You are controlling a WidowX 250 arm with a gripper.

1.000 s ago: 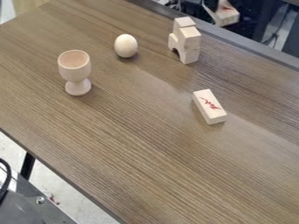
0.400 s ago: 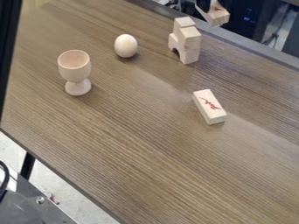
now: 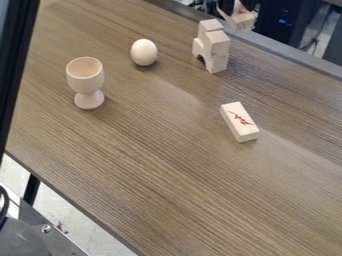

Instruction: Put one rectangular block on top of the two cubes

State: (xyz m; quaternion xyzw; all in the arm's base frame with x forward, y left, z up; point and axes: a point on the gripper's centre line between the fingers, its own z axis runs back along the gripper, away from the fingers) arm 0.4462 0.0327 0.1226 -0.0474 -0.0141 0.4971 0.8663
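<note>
We have our fingers [image 3: 227,16] pinched on the rectangular block [image 3: 243,20], up past the far edge of the table [image 3: 147,165], so we think this is the carrying part, and next we need to bring it over the two cubes [image 3: 216,42], line it up flat and set it down softly so the little tower does not tip. Our block is pale, like plain wood, with a red squiggle on its side, and it looks tilted, near the tower but not touching it.
</note>
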